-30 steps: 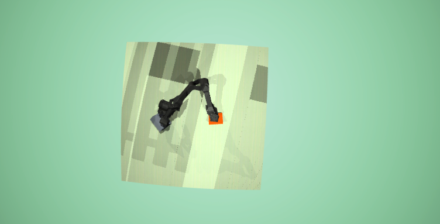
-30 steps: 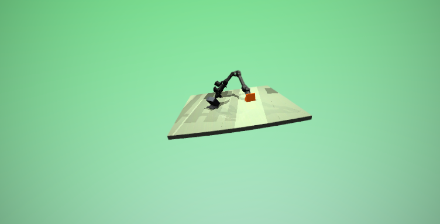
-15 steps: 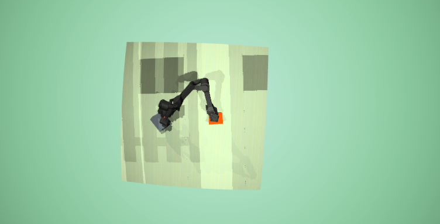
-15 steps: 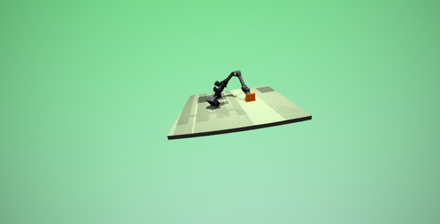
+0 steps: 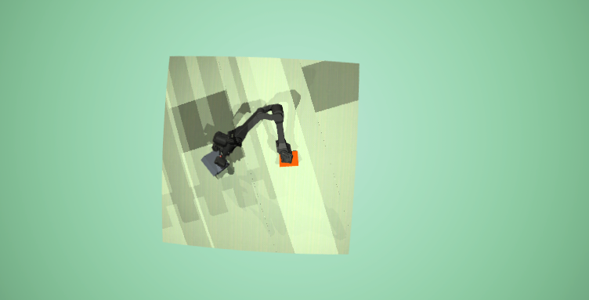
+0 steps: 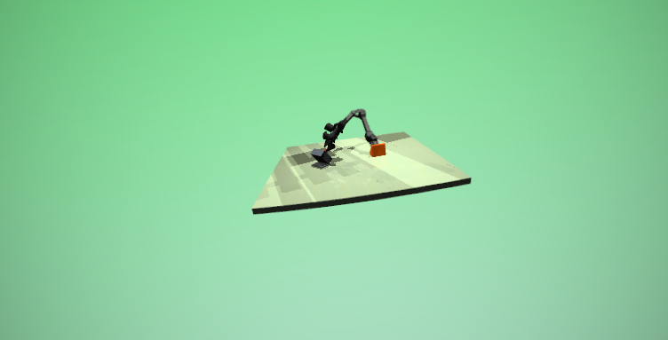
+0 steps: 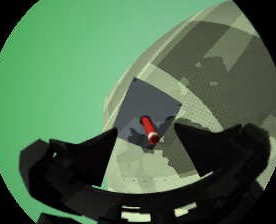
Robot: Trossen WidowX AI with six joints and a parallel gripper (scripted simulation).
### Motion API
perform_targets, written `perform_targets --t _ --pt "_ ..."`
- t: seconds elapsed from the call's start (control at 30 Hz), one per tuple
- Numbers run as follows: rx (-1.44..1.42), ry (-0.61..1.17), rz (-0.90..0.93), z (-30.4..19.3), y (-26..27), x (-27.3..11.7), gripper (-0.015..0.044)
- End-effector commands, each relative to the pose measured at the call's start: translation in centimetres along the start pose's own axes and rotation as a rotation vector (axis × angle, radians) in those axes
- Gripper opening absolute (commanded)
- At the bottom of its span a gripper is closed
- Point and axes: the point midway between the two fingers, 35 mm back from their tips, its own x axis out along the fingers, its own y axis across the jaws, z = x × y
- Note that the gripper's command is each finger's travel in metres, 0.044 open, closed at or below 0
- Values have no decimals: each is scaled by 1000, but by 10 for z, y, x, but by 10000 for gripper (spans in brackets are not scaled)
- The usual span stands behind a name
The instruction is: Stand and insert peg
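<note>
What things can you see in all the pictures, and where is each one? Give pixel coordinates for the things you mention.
table [image 5: 313, 215] [image 6: 420, 164]: one, pale green-cream with darker patches, under everything
sloped panel [image 5: 210, 164] [image 6: 321, 155] [image 7: 146, 97]: one, dark grey-blue, near the end effector
red peg [image 7: 148, 128]: one, red with a white band near its outer end, standing out of the hole in the panel
orange block [image 5: 294, 158] [image 6: 377, 150]: one, orange, at the arm's base
background: one, green, all around the table
arm [image 5: 251, 125] [image 6: 345, 122]: one, black and dark grey, reaching from the orange block to the panel
end effector [image 7: 145, 129]: one, black, open, fingers on either side of the peg, not holding it
</note>
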Motion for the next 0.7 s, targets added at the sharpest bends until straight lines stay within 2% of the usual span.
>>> perform_targets --t 0.0,0.67 --pt "3 -2 -2 1 0 -6 440" --pt "1 -1 0 3 1 -33 440"
